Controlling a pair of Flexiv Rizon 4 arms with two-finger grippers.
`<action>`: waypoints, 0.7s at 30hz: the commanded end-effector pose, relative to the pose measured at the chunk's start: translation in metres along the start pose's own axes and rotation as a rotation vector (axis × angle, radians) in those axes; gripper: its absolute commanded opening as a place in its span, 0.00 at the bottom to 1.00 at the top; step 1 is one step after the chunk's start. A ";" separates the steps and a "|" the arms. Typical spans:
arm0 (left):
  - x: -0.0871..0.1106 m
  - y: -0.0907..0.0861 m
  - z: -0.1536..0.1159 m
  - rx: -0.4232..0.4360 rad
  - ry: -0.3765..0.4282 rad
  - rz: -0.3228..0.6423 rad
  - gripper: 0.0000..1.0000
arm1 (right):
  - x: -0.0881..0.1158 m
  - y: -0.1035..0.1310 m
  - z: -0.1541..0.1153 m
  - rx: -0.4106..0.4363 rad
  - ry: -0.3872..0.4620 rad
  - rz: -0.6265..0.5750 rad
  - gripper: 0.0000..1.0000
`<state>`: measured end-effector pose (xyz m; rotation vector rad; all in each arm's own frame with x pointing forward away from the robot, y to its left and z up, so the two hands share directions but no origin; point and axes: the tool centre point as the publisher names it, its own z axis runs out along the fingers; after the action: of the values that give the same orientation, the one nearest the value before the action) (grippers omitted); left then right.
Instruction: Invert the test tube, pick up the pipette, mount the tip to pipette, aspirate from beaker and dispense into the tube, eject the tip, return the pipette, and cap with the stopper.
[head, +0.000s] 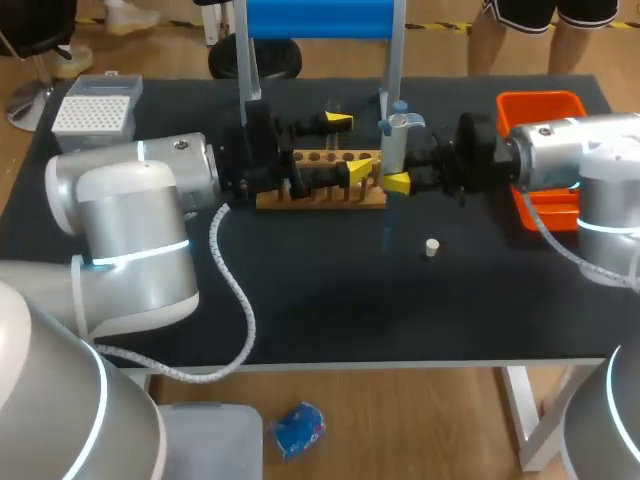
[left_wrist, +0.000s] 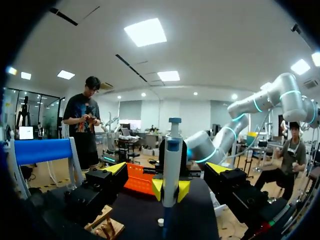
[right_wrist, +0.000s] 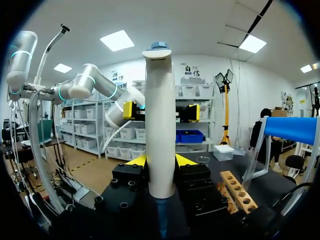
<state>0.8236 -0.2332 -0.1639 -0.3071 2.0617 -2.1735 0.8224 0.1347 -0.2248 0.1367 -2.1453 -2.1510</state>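
Two sets of jaws faced each other over the middle of the counter (head: 330, 300), toward its rear edge. Right jaws were pinching the pipette (head: 396, 140) from two sides at its body. It stood upright, long axis vertical, lower end pointing down at the counter. Left jaws were spread wide and held nothing. The pipette stood just ahead of them, in line with their gap, and the wooden rack (head: 320, 197) lay beneath them. Whether a tip was mounted could not be told. The tip box (head: 93, 105) sat at the rear left corner, well apart from the right jaws. The stopper (head: 431, 247) lay near the pipette, toward the front edge.
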 end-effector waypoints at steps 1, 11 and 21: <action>0.001 0.005 0.001 0.034 -0.033 0.005 1.00 | 0.008 0.009 -0.023 0.009 -0.015 -0.008 0.00; 0.001 0.005 0.001 0.034 -0.033 0.005 1.00 | -0.010 0.027 -0.067 -0.004 -0.033 -0.012 0.00; 0.001 0.005 0.001 0.034 -0.033 0.005 1.00 | -0.025 0.053 -0.131 -0.031 -0.128 -0.028 0.00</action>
<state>0.8239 -0.2330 -0.1690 -0.3236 2.0081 -2.1890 0.8702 0.0276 -0.1789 0.0449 -2.1746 -2.2638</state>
